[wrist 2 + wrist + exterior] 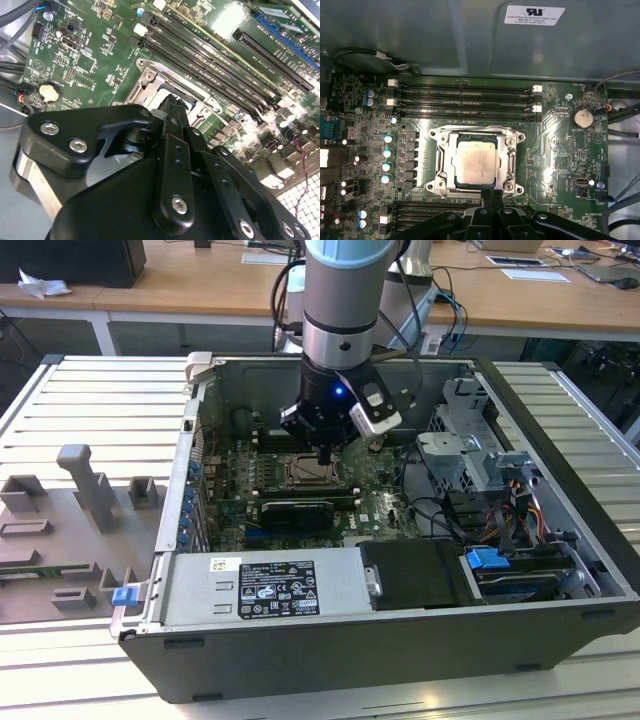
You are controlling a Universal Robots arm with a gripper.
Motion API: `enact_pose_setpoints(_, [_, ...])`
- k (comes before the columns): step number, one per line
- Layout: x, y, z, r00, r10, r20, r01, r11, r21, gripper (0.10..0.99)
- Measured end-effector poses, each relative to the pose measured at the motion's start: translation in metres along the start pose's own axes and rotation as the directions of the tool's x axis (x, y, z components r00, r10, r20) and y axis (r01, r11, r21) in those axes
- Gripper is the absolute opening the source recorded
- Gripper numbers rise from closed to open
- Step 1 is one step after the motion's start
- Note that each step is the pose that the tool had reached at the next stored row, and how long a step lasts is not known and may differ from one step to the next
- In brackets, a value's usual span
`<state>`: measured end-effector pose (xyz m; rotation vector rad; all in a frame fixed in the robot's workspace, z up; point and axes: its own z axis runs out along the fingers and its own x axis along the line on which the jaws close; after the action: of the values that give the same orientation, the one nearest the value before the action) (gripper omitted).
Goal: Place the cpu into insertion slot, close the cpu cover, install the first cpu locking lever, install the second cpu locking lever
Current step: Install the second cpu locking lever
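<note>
Claw [492,196] clenched – empty, cpu [476,161] pale, square, seated under cpu cover [511,160].

The supporting surface is a ribbed, pale metal table [90,390] with lengthwise slats. An open dark computer case [400,640] lies on its side directly on the table, occupying the centre and the exterior view's right. A grey fixture plate [60,540] with raised blocks and posts rests on the table toward the exterior view's left, just beside the case. A small blue clip [124,595] sits at the plate's edge nearest the case.
</note>
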<state>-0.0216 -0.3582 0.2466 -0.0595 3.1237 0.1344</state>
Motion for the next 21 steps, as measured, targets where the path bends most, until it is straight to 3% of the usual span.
enact_pose_setpoints(5, [0.0002,-0.0027,0.0074,1.0000,0.000,-0.0032,0.000,1.0000,0.000,0.106])
enact_pose_setpoints(11, [0.0023,-0.0112,0.0070,1.0000,0.000,-0.0030,0.000,1.0000,-0.001,0.106])
enact_pose_setpoints(15, [0.0085,-0.0126,0.0067,1.0000,0.000,-0.0030,0.000,1.0000,-0.003,0.106])
enact_pose_setpoints(21, [0.0112,-0.0134,0.0066,1.0000,0.000,-0.0029,0.000,1.0000,-0.004,0.106])
